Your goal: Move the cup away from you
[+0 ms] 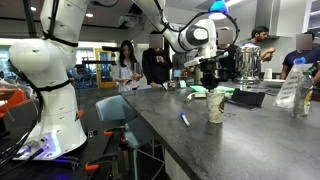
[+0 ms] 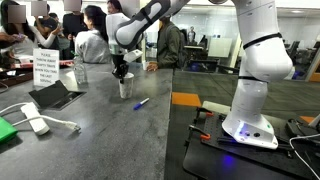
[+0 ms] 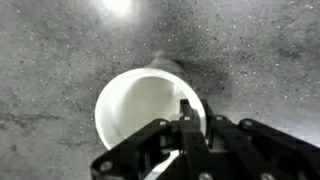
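The off-white paper cup (image 1: 215, 106) stands upright on the grey counter, seen in both exterior views (image 2: 125, 88). In the wrist view I look down into its white inside (image 3: 140, 110). My gripper (image 3: 189, 117) comes from above and its fingers pinch the cup's rim on one side, one finger inside and one outside. In both exterior views the gripper (image 1: 210, 84) (image 2: 121, 73) sits right on top of the cup. The cup's base rests on the counter.
A blue pen (image 1: 184, 119) (image 2: 141, 102) lies on the counter near the cup. A green item (image 1: 200, 93), a black flip-up hatch lid (image 2: 55, 95), a printed sign (image 2: 45, 68), a steel urn (image 1: 247, 62) and a clear bottle (image 1: 303, 98) stand nearby. People stand behind the counter.
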Robot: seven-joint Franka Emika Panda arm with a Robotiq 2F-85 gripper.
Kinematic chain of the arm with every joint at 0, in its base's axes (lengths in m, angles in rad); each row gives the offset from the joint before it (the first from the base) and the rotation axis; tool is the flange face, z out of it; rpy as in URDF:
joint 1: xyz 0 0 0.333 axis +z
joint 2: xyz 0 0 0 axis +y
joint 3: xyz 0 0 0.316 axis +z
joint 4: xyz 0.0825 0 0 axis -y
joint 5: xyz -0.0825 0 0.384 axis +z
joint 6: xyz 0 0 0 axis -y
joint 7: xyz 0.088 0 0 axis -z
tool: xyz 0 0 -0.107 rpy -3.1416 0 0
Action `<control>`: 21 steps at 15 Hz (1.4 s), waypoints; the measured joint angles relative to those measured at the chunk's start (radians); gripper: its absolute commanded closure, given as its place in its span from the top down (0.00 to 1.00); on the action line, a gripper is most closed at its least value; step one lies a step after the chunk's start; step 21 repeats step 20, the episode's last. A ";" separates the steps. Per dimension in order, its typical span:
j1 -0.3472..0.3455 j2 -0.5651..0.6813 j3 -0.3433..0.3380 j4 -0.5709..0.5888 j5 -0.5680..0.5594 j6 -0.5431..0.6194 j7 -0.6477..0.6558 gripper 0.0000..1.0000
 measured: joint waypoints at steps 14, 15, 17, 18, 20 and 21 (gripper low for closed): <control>0.018 -0.059 0.008 0.048 -0.001 -0.131 -0.003 1.00; 0.018 -0.084 0.011 0.047 0.006 -0.155 -0.003 1.00; 0.018 -0.142 0.017 0.037 0.017 -0.202 -0.003 1.00; 0.018 -0.174 0.020 0.026 0.023 -0.214 -0.003 1.00; 0.018 -0.244 0.031 -0.009 0.048 -0.228 -0.004 1.00; 0.018 -0.244 0.031 -0.009 0.048 -0.228 -0.004 1.00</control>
